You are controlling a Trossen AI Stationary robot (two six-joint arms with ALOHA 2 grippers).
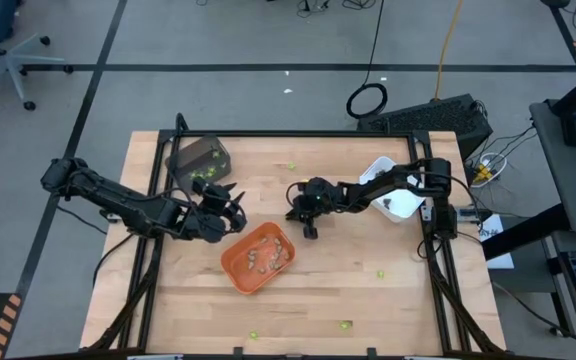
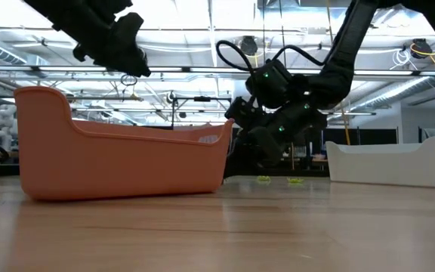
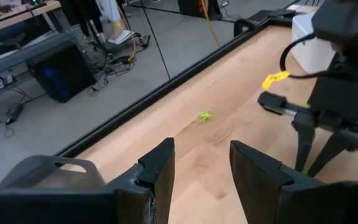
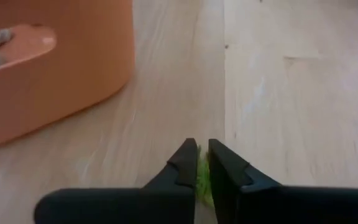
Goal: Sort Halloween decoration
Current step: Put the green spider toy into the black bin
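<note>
My right gripper [image 4: 201, 148] is down at the tabletop just right of the orange tray [image 1: 258, 257], shut on a lime-green piece [image 4: 202, 182]. The tray holds several small tan-grey pieces [image 1: 264, 258]. My left gripper [image 3: 201, 163] hangs open and empty above the table, by the tray's far left corner [image 1: 224, 214]. Loose lime-green pieces lie on the wood: one [image 3: 205, 116] toward the far edge [image 1: 291, 166], others near the front [image 1: 380, 273] [image 1: 345, 324] [image 1: 253, 335]. My right gripper pinches the lime-green piece [image 4: 202, 177] between its two fingers [image 4: 185, 163], just behind their tips. The fingers slant down from the table's right side. The fingers hide most of the piece, so I cannot tell whether it is off the wood.
A dark grey tray [image 1: 200, 158] stands at the far left of the table with green pieces inside, and a white tray [image 1: 388, 190] at the far right under the right arm. A black frame [image 1: 298, 134] borders the table's far edge.
</note>
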